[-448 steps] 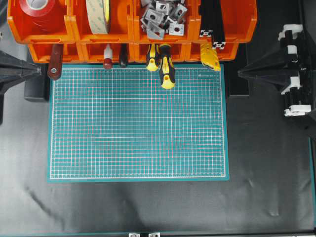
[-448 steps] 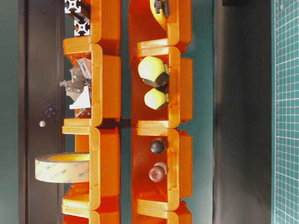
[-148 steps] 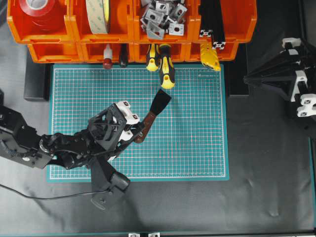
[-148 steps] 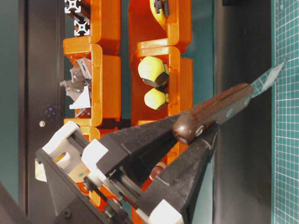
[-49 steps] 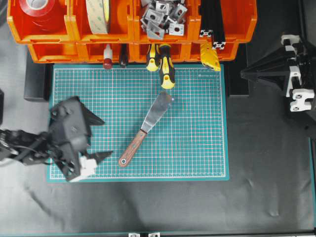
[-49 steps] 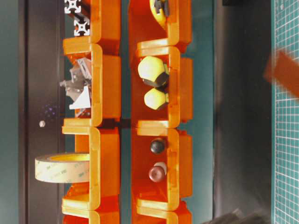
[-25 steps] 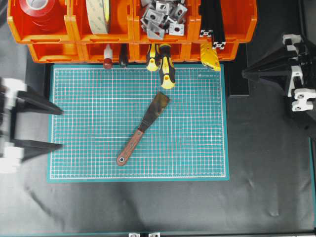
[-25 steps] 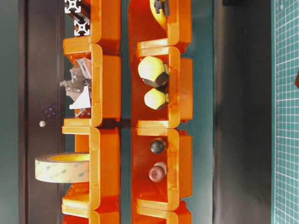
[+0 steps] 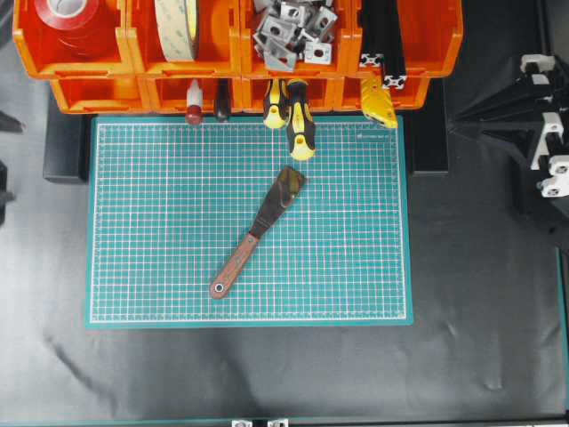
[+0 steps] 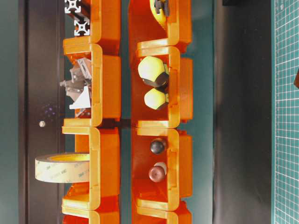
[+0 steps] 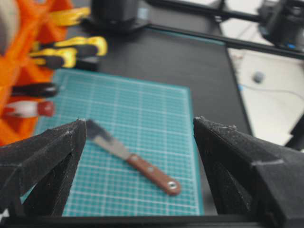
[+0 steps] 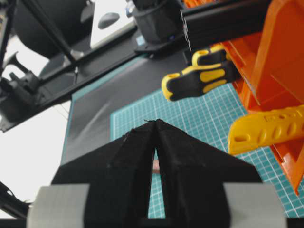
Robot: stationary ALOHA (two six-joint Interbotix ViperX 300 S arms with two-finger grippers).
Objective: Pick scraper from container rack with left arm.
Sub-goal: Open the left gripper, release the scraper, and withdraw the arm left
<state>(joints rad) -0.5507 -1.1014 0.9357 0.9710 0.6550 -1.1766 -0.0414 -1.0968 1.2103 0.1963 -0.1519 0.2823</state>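
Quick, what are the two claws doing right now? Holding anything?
Left end effector: open and empty; the scraper lies on the green cutting mat.
Right end effector: closed, holding nothing.

Left gripper [image 11: 137,142]: only jaw tips in left wrist view, rest cut by bottom edge; between them the scraper [image 11: 130,158] is blurred. Right gripper [image 12: 155,124]: jaws hide most of the scraper. Container rack [image 9: 238,55] cut by top edge overhead.
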